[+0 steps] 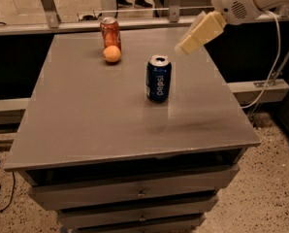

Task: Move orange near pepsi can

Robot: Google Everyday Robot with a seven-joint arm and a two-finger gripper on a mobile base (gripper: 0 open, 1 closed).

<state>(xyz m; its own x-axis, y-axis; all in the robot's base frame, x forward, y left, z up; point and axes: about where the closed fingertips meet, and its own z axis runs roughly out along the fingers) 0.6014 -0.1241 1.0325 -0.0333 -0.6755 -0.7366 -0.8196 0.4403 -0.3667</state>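
Orange (pixel 112 54) is sitting on the table (pixel 96 125), well apart from the gripper (pixel 187 43), off to its picture-left and lower down. It's sitting right in front of the red can (pixel 110 32), touching or just short of it; can't tell which.

Nothing of the task is showing as done: orange and pepsi can (pixel 158 78) are standing well apart, with bare tabletop between them. Gripper is hanging in the air over the table's far right edge and carrying nothing that I can see. It's open. Pepsi can is standing upright, the nearest thing to the gripper, below it and a bit toward the camera side.

My read is that every step is waiting: reaching across to the orange, grabbing it, carrying it over, and setting it down beside the pepsi can without knocking either can.

Counting, big to small:
- one table, sitting on a stack of drawers (pixel 139 191)
- one arm with one gripper
- two cans (one pepsi, one red)
- one orange
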